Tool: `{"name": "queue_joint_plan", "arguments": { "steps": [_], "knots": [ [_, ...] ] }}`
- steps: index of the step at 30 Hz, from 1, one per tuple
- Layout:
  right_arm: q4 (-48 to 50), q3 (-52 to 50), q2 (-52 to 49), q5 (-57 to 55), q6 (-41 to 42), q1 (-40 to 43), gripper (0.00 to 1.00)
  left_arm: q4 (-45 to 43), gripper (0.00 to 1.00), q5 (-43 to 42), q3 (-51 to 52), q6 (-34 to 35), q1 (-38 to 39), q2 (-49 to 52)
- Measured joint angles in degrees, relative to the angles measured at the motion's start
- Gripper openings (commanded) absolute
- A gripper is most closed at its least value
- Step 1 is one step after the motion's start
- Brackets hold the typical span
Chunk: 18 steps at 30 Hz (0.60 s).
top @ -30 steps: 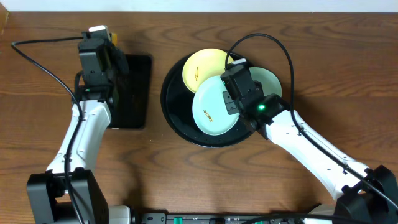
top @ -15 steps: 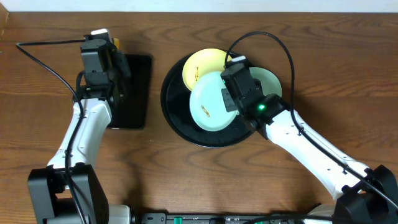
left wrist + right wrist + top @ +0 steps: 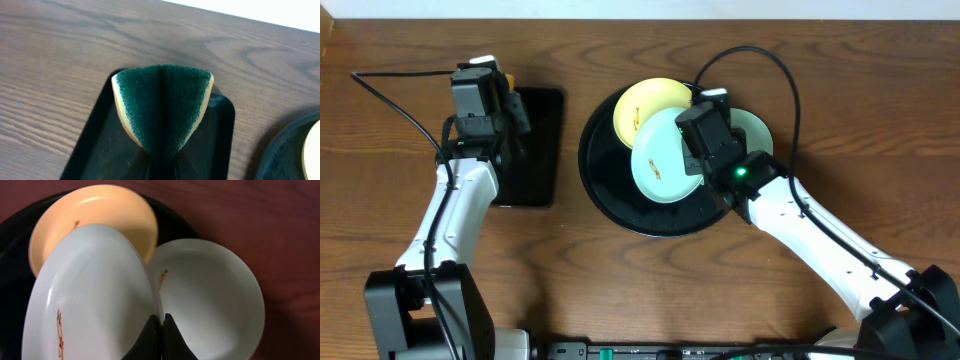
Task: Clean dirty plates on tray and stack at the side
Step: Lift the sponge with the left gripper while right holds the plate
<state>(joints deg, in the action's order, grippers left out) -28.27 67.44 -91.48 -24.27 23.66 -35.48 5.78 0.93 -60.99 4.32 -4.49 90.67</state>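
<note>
Right wrist view: the right pincer (image 3: 161, 326) is closed tight on the near rim of a small round pale mint-blue plate (image 3: 95, 295), the two dark fingertips meeting over its edge. That plate sits just left of the tips and carries a brown smudge low on its inner face. It looks tilted, and its far edge overlaps a small round pale yellow plate (image 3: 95, 220) beyond it. Just right of the tips lies a second pale mint-blue plate (image 3: 210, 300), with a small brown mark near its left rim. All three are over the large round glossy black tray (image 3: 605, 195). Overhead, the left pincer (image 3: 508, 108) hangs over a smaller rectangular black tray (image 3: 535, 150), well apart from the plates. It is clamped on a folded sponge (image 3: 161, 115), with green scouring face outward, yellow foam at the edges and the fold running in line with the fingers. From the left pincer the held plate lies to the right, across a strip of bare wooden table (image 3: 570, 250). The scrubbing side faces the left wrist camera; by my judgement wiping comes next. The left arm must carry the sponge across, or the right arm must bring the plate towards it.
</note>
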Motion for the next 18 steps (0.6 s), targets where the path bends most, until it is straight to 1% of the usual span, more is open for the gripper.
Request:
{"name": "queue_joint_plan", "arguments": {
  "steps": [4,8,12,18],
  "knots": [
    [-2.91,-0.02,0.00,-0.37,7.17,0.11,0.01,2.84,0.07,-2.93,0.00,0.17,0.00,0.00],
    [-6.99,-0.02,0.00,1.64,12.61,0.13,0.01,6.14,0.07,-5.73,0.00,0.17,0.00,0.00],
    [-10.49,-0.04,0.00,4.31,16.17,0.13,0.01,8.46,0.07,-7.02,0.00,0.17,0.00,0.00],
    [-10.27,-0.07,0.00,5.57,18.64,0.13,0.01,9.03,0.08,-7.52,0.00,0.17,0.00,0.00]
  ]
}}
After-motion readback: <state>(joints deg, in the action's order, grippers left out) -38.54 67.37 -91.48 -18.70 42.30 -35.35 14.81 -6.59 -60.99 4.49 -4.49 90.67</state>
